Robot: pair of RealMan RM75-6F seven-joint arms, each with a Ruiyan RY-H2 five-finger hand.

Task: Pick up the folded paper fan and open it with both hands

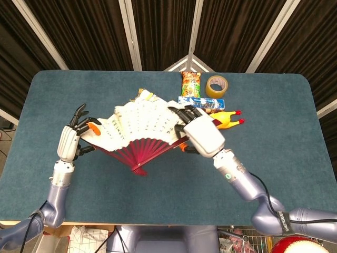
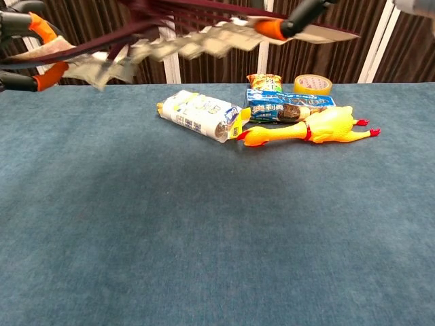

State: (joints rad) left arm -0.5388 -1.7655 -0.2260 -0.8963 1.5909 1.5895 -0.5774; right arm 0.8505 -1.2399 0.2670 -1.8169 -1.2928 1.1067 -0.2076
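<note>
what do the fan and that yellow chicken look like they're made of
The fan: a pleated, matte cream leaf with printed writing, likely paper, on glossy dark red ribs, wood or plastic; cannot tell which. The yellow chicken: smooth, slightly shiny moulded body with red feet, probably rubber or soft vinyl.

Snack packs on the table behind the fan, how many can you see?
3. A white pack lies leftmost, a blue pack sits behind the rubber chicken, and an orange pack lies beyond it beside the tape roll. The paper fan could hide more from the head view.

Columns of writing on the paper fan (image 1: 141, 122), snack packets' (image 2: 289, 107) print illegible.
</note>
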